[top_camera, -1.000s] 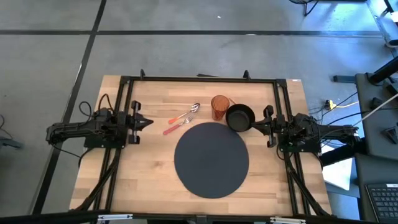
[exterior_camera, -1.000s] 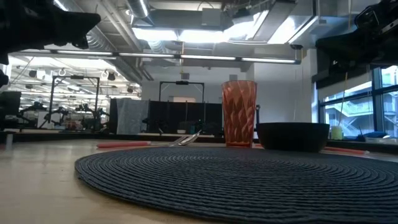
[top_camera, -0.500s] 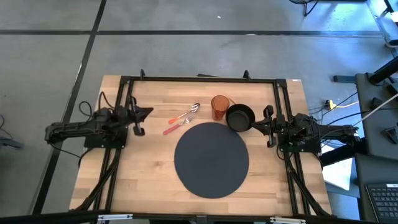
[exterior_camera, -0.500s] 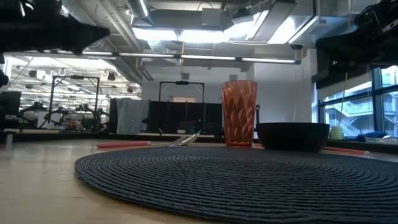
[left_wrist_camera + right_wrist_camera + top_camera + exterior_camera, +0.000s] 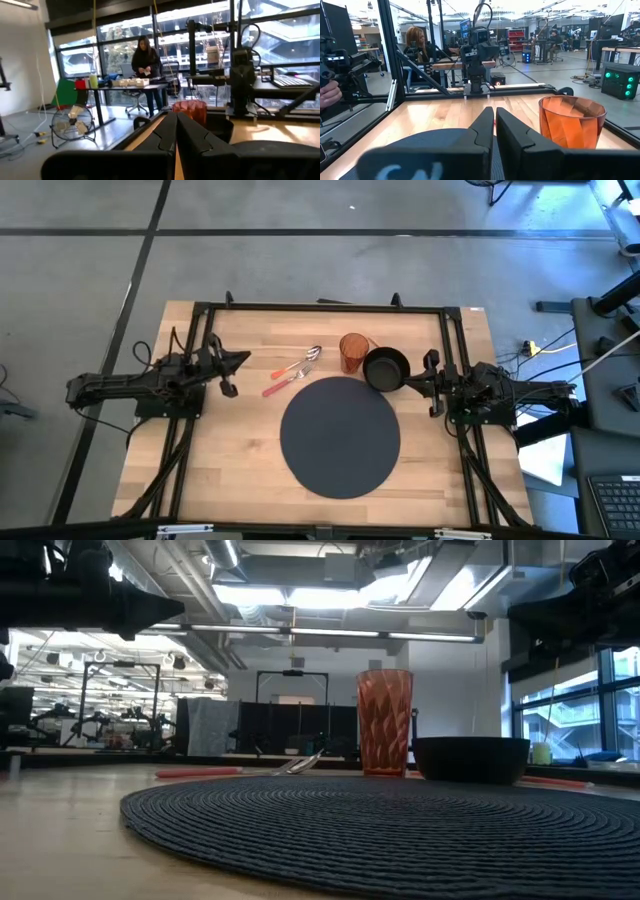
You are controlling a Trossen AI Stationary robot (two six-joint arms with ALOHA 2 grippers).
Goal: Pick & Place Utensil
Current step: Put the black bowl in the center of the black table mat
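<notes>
Two utensils with red-orange handles, a spoon [image 5: 300, 363] and another [image 5: 281, 383], lie flat on the wood table left of the orange cup [image 5: 352, 352]. My left gripper [image 5: 244, 361] is shut, raised above the table left of the utensils, touching nothing. In the left wrist view its shut fingers [image 5: 176, 131] point across toward the cup [image 5: 190, 109] and bowl. My right gripper [image 5: 407, 382] is shut and waits beside the black bowl [image 5: 386, 368], at the table's right.
A round dark woven placemat [image 5: 339, 436] lies at the table's middle, near side. The cup [image 5: 384, 722] and bowl [image 5: 470, 758] stand just beyond its far right rim. Black frame rails [image 5: 320, 307] border the table. People stand in the room beyond.
My left gripper has moved toward the table's far edge, staying shut. The utensils, cup and bowl have stayed in place.
</notes>
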